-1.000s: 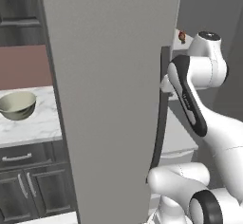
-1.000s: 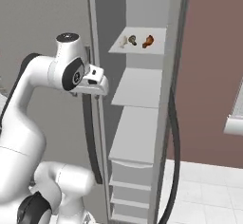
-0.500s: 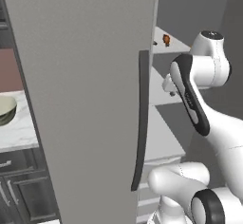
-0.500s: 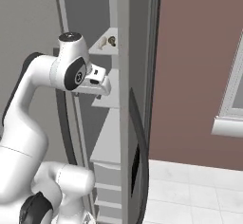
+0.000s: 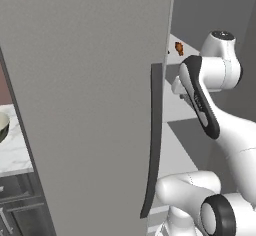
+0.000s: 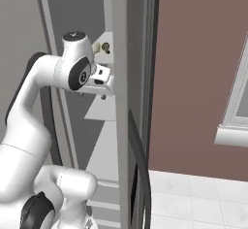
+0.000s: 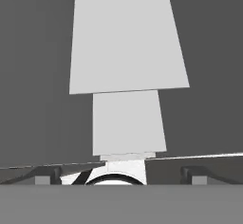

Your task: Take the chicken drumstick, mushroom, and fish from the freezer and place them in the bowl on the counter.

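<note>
None of the three foods seems moved yet. The tall freezer with its flat grey door [image 5: 90, 105] stands open, and small brownish food pieces [image 6: 102, 47] lie on a white upper shelf [image 6: 99, 112]. The two-finger gripper [image 6: 103, 80] is spread wide and holds nothing; the food sits near, at about 12 o'clock above it. The pale cream bowl [image 5: 2, 126] waits on the white marble counter [image 5: 14, 152], at 9 o'clock.

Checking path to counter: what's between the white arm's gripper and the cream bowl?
The freezer's open flat grey door stands between the gripper and the cream bowl, in the left base view.
</note>
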{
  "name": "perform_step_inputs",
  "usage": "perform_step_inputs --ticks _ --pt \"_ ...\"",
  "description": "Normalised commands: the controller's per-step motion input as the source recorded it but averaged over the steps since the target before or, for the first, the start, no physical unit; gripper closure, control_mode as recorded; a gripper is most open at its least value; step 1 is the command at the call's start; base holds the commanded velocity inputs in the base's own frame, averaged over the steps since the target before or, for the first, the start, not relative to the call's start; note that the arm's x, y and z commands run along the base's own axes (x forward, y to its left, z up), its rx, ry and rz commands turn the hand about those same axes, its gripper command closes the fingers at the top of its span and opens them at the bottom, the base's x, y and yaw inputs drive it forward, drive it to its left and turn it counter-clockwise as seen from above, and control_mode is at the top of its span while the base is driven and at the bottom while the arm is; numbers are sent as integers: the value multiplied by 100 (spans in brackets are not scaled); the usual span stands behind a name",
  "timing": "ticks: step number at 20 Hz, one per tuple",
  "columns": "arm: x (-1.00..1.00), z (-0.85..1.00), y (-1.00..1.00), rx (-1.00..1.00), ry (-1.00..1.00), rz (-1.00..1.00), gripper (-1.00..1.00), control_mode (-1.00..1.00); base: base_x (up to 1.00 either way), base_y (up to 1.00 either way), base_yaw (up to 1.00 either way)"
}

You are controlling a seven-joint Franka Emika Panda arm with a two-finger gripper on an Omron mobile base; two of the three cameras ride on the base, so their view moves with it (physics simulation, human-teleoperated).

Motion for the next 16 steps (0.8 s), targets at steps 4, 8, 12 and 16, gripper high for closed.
perform_step_inputs --ticks 4,8,12,16 --pt "31 38 -25 0 -36 0 -100 -100 0 0 0" --pt "16 49 -5 1 -48 0 -100 -100 0 0 0" --pt "50 20 0 4 -34 -3 -100 -100 0 0 0" --pt "53 5 -7 5 -17 -10 -100 -100 0 0 0"
